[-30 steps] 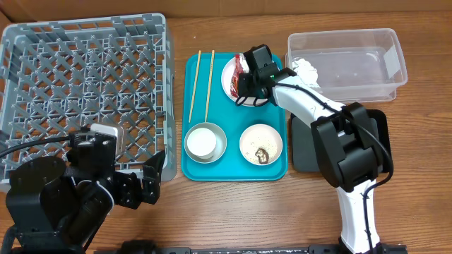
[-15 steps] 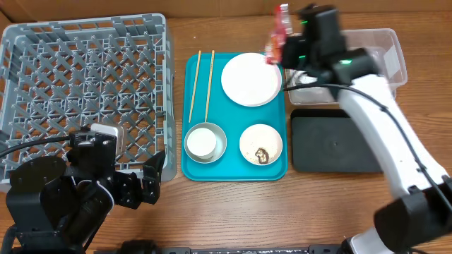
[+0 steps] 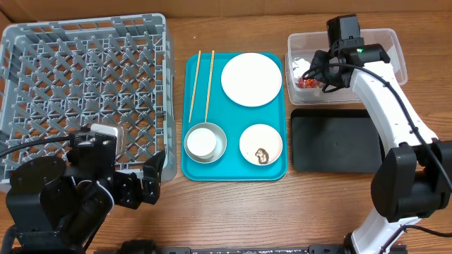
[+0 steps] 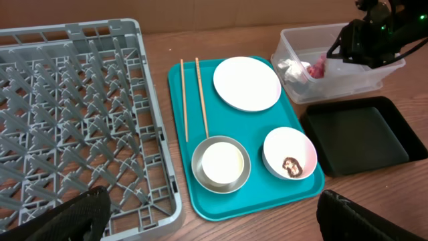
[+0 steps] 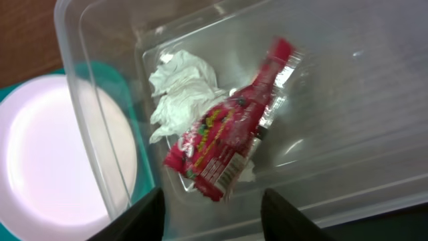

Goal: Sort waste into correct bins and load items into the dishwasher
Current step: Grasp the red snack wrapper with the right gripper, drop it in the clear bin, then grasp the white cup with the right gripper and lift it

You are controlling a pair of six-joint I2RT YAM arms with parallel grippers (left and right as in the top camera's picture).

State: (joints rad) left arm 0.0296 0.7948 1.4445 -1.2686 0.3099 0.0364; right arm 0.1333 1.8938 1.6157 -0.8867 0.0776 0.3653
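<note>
Standing at a brown wooden table (image 3: 233,212) with visible grain, I am looking at two robot arms working over it. A plain tan strip is running along the far edge.

On the left, a large square grey plastic dish rack (image 3: 85,70) with a lattice floor and openwork walls is sitting empty. In the middle, a flat teal tray (image 3: 191,169) is carrying a smooth round white plate (image 3: 251,79), two thin wooden chopsticks (image 3: 200,85) lying side by side, a round metal bowl (image 3: 222,147) with a white cup (image 3: 201,142) standing inside it, and a small white bowl (image 3: 260,137) holding a small brown lump (image 3: 261,154).

On the right, a clear rectangular plastic tub (image 3: 388,63) is sitting just beyond a shallow matte black tray (image 3: 335,141). The crumpled, glossy red-and-white wrapper (image 5: 227,134) is lying inside the tub, against a wad of crumpled white paper (image 5: 180,94).

The right gripper (image 3: 319,70) is hovering over the tub's left end, its jaws standing apart and pinching nothing. The left gripper (image 3: 145,185) is hanging near the table's front left corner, jaws spread wide and empty.
</note>
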